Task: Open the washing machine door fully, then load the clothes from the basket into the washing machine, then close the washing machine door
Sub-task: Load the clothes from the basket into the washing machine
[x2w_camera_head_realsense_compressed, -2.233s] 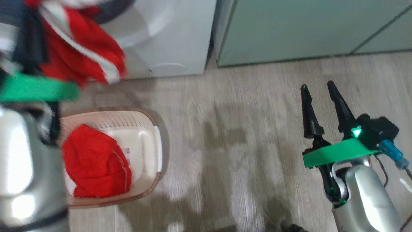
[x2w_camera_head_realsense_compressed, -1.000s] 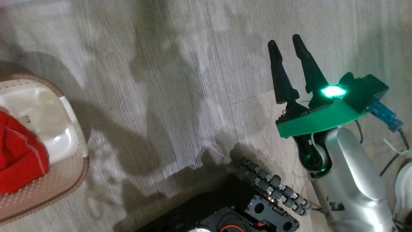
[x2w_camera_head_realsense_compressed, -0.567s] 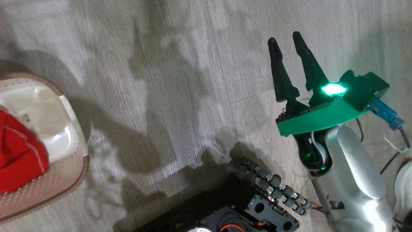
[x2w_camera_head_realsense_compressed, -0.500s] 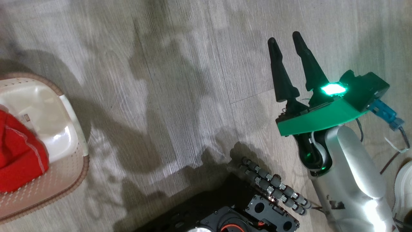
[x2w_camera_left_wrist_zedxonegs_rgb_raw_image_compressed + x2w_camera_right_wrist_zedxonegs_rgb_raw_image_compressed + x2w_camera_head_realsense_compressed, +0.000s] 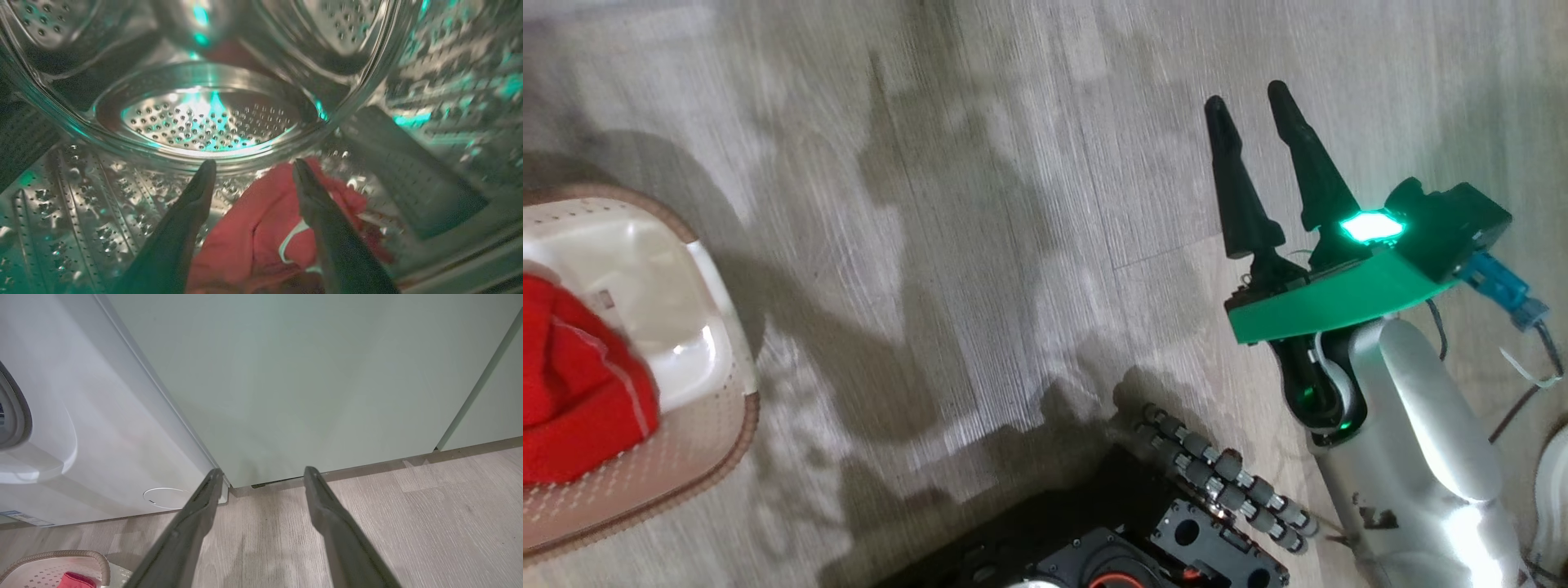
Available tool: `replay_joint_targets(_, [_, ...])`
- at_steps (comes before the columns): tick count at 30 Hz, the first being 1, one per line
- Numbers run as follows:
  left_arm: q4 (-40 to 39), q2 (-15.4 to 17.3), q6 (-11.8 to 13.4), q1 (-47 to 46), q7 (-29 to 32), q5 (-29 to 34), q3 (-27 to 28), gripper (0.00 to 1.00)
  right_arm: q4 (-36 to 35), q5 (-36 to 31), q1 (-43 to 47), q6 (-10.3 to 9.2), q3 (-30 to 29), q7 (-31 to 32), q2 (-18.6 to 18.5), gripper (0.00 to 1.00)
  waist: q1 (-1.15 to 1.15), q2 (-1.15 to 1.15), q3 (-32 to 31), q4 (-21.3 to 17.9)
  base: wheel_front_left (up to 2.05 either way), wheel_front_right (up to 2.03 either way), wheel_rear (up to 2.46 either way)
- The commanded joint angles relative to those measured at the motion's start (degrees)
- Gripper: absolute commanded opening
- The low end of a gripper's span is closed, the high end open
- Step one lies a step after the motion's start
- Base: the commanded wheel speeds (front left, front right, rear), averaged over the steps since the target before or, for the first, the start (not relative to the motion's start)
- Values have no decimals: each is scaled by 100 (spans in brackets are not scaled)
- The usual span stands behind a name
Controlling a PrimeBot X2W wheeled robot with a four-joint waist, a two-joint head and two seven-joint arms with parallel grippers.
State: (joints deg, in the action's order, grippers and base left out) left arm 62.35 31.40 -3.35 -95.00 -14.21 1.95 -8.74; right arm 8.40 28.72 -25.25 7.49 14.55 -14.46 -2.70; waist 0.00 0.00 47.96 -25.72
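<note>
Loading looks partway done: one red garment point(image 5: 580, 392) lies in the basket point(image 5: 698, 445) on the floor point(image 5: 980, 245) at the left, yet to be moved, another garment point(image 5: 253, 241) lies in the drum point(image 5: 208, 122) of the washing machine point(image 5: 81, 416), and the door needs closing afterward. The left gripper point(image 5: 253, 165) reaches inside the drum, fingers spread wide above that cloth, gripping nothing. The right gripper point(image 5: 1245, 94) hovers over the floor, fingers apart and empty.
</note>
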Motion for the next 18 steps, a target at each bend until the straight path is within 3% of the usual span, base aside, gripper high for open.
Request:
replay_joint_targets(1, [-156, 97, 6, -42, -58, -125, 59, 100, -100, -59, 123, 0, 2, -54, -18, 100, 0, 0, -102, 76, 0, 0, 0])
replay_joint_targets(9, [-620, -117, -24, 550, -76, -345, 77, 100, -20, -309, 187, 0, -189, -54, -18, 100, 0, 0, -564, 335, 0, 0, 0])
replay_joint_targets(18, [-1326, -494, -48, 2091, -78, -812, 316, 100, 38, -840, 464, 0, -653, -54, -18, 100, 0, 0, -1640, 843, 0, 0, 0])
